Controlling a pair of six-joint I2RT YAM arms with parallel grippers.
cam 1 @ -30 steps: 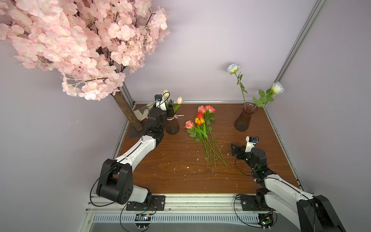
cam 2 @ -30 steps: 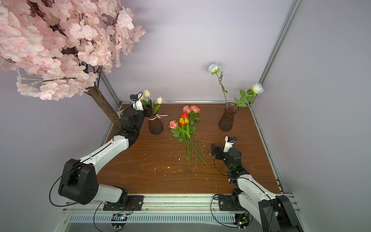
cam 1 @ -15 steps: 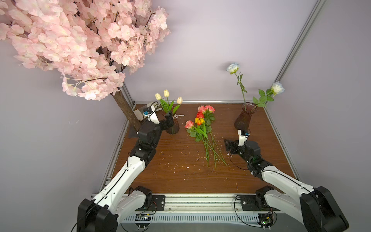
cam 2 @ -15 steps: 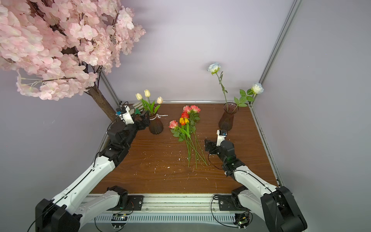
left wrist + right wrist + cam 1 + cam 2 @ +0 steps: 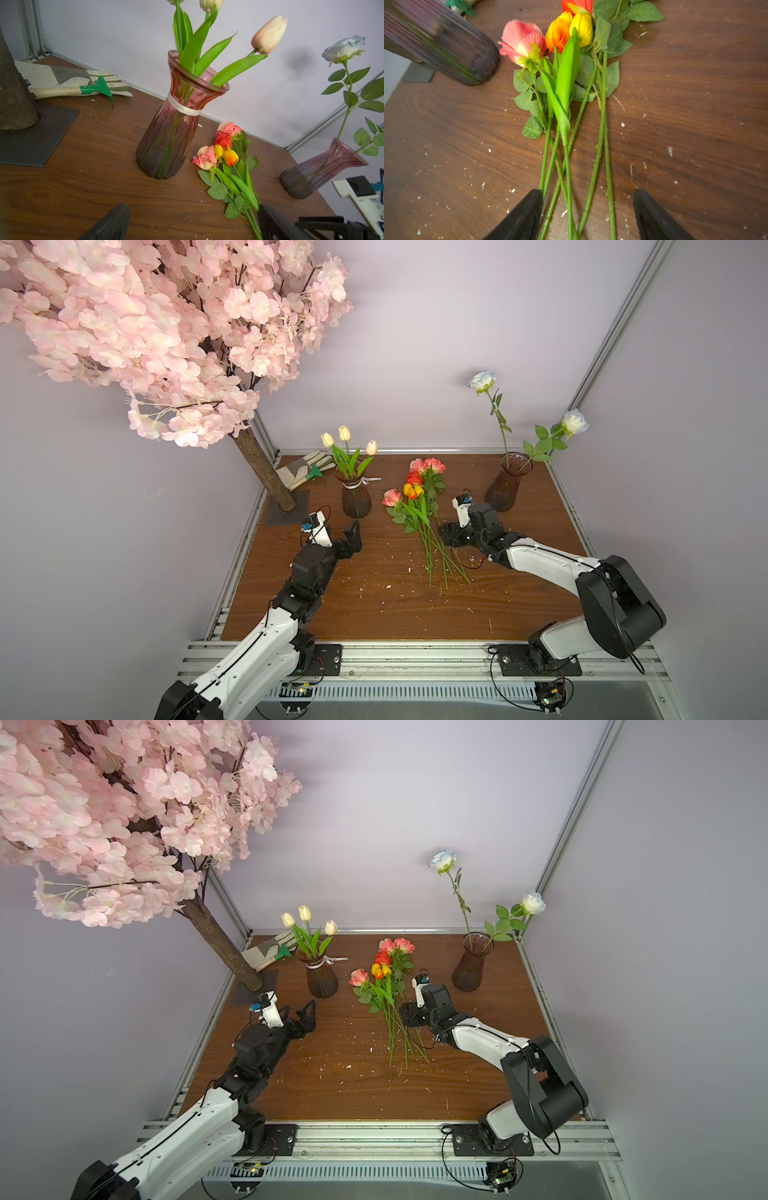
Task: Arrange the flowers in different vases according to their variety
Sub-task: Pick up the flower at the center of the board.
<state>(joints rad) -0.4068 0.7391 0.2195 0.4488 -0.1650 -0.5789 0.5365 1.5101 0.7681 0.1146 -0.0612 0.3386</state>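
The tall artificial tree with pink blossom (image 5: 166,331) rises well off to the outer side of the left gripper (image 5: 350,537), its trunk set on a dark metal plate. Under both arms lies the dark brown wood-grain tabletop (image 5: 374,605). The left gripper is held over it with its black fingers (image 5: 112,226) spread wide and nothing between them. Straight ahead of it, near but apart, stands the dark reddish ribbed glass vase with a white ribbon round its neck (image 5: 166,145), upright and holding three cream tulips (image 5: 344,434) on green stems. The right gripper (image 5: 587,191) is low over the table, fingers wide apart and astride the long green stems (image 5: 569,166) of the loose bunch of flowers (image 5: 419,506) lying flat there. One finger (image 5: 527,214) sits right beside the outermost stem, and no stem is pinched. Behind this gripper, on the side away from the stems, stands the plain dark reddish ribbed glass vase (image 5: 503,489) with two white leafy roses (image 5: 482,380) leaning out of it. Ahead of the right gripper's fingers lie the bunch's heads: a pink rose (image 5: 521,40), an orange tulip (image 5: 557,33), a yellow tulip (image 5: 582,26), and a red rose (image 5: 414,477) further on. Between the ribboned vase and the tree lies a grey-and-white work glove (image 5: 62,74), with a small green hand rake with a wooden handle (image 5: 62,91) on it. White flecks (image 5: 623,124) dot the wood around both grippers.
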